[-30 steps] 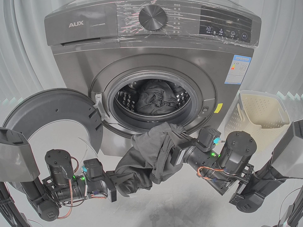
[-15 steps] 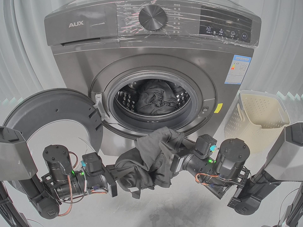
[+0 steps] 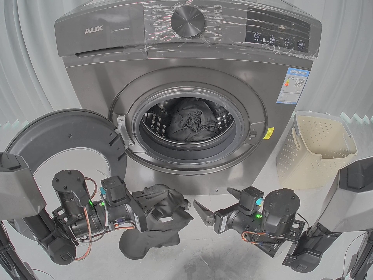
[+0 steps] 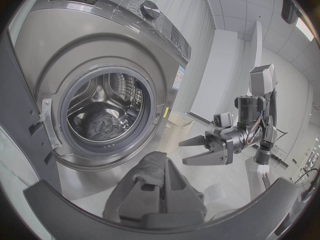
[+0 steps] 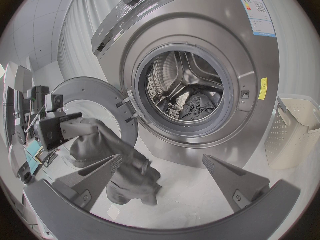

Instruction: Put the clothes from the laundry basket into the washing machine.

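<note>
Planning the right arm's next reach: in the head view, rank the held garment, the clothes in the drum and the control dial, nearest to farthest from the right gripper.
1. Held garment: low, just left of the right gripper, in the left gripper.
2. Clothes in the drum: farther back, inside the machine.
3. Control dial: top panel.

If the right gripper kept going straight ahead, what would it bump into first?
Probably the dark cloth held by the left gripper, just ahead of the right gripper. Depth is unclear, so it might slip past.

Pale pleated curtain (image 3: 23, 59), smooth light floor (image 3: 163, 270)
</note>
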Motion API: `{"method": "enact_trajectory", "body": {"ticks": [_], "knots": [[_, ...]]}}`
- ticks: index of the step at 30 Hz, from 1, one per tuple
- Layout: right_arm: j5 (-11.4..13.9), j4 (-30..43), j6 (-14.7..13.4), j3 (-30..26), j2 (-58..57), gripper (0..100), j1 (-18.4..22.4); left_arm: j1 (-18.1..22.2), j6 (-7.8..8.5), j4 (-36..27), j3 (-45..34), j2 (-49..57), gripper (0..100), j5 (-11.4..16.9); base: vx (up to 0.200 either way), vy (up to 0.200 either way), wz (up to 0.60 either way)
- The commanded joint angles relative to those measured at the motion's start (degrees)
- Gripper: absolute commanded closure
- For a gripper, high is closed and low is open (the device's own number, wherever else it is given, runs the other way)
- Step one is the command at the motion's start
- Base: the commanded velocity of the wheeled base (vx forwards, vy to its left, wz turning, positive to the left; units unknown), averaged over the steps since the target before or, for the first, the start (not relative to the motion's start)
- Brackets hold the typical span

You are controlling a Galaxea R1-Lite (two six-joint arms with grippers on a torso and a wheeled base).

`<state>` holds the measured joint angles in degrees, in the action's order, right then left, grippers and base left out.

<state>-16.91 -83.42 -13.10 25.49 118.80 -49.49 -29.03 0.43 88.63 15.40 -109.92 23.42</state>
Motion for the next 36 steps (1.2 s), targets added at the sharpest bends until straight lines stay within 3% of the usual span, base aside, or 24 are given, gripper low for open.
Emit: {"method": "enact_trajectory", "body": {"ticks": [1,36], "knots": [[-0.05,0.01,0.01,-0.27,0.91,0,-0.16,0.02,-0.51,0.06,1.21,0.41,100,-0.13,0.0,0.0,0.0],[0.21,0.01,0.1,-0.62,2.93,0,0.8,2.31,-2.54,0.14,6.22,0.85,100,-0.74,0.0,0.0,0.0]]}}
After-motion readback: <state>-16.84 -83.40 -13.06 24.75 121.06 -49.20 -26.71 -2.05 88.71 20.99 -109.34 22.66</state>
